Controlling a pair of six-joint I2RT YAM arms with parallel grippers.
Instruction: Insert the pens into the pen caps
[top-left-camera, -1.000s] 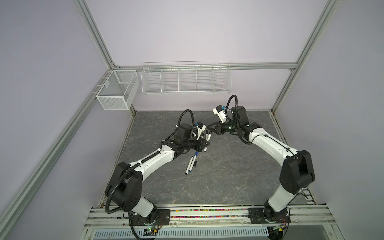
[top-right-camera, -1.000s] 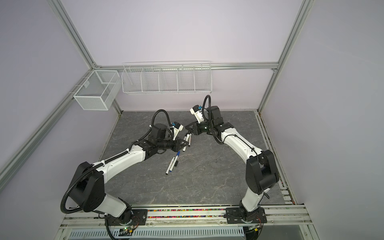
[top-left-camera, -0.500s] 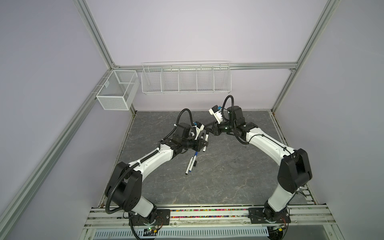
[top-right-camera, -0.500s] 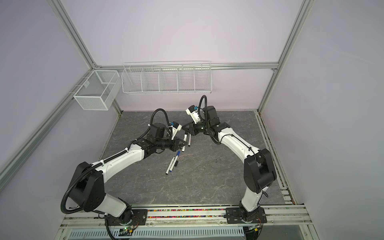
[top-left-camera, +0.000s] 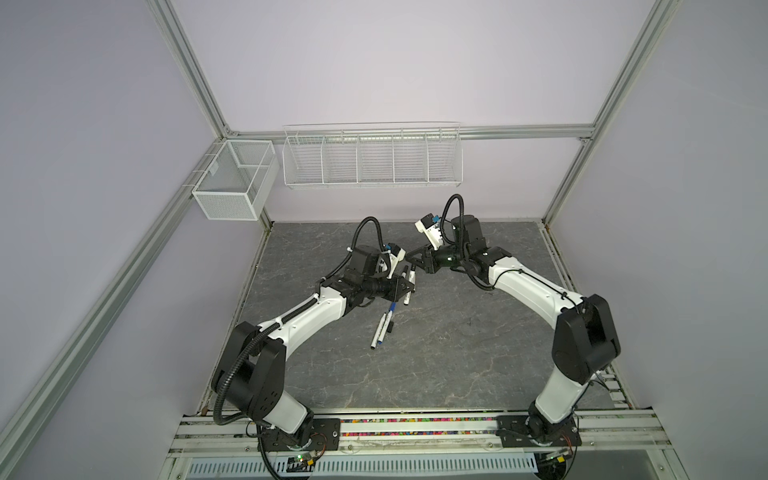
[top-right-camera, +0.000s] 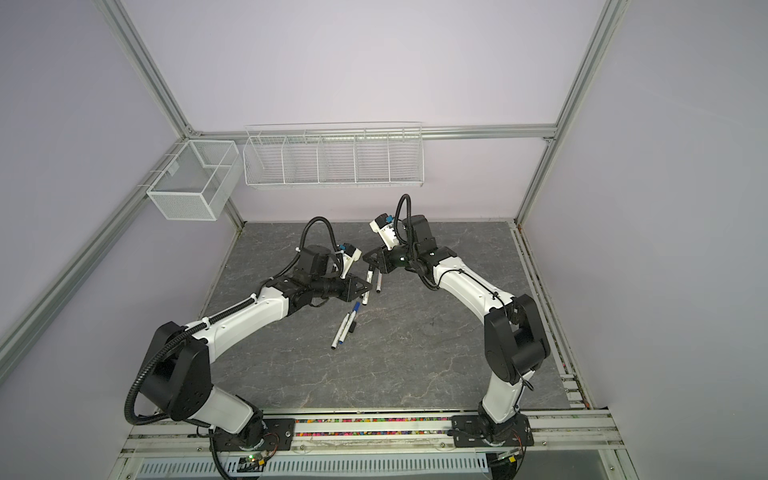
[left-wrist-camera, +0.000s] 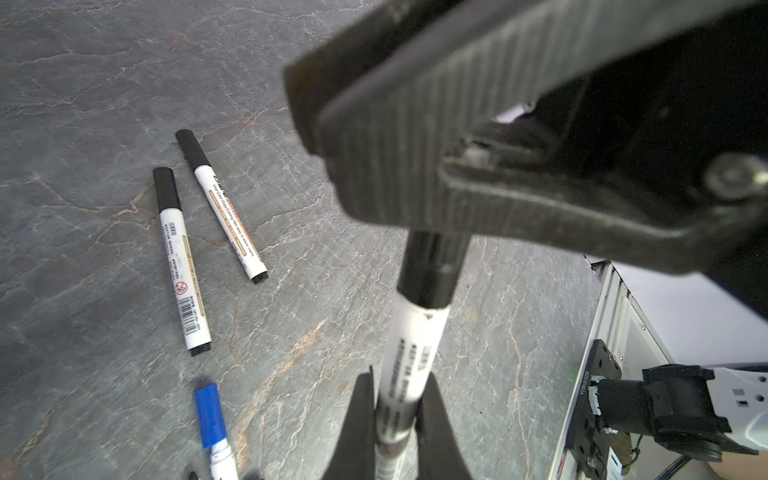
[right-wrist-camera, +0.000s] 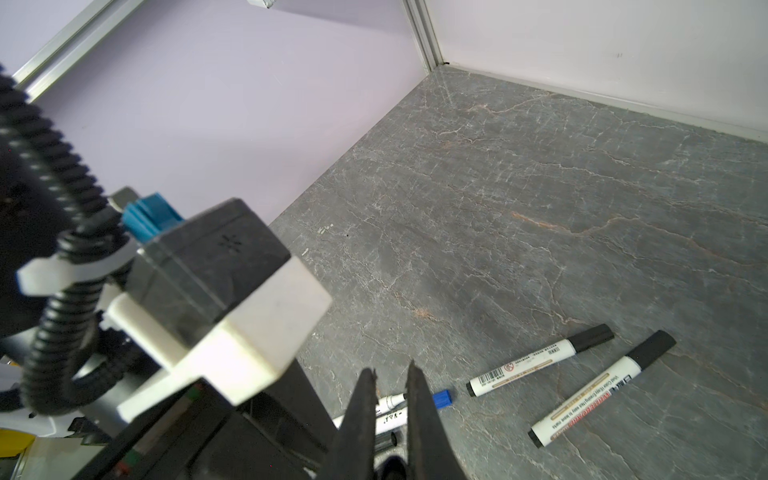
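Left gripper (left-wrist-camera: 398, 386) clamped on a pen (left-wrist-camera: 411, 345); right gripper (right-wrist-camera: 390, 374) closed on its black cap (left-wrist-camera: 432, 266). A blue-capped pen (left-wrist-camera: 212, 415) lies on the table (left-wrist-camera: 104, 83).

On the mat (top-left-camera: 436, 365), 2 rear pens (top-right-camera: 368, 288) lay side by side near its middle. 2 front pens (top-right-camera: 342, 329) lay side by side just before them. Above the mat's rear edge hung a wide basket (top-left-camera: 372, 166), with a smaller basket (top-left-camera: 232, 187) to its left.

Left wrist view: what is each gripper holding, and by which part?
Left gripper grips a pen by its white barrel; right gripper clamps the far end of the black cap on that pen's end.
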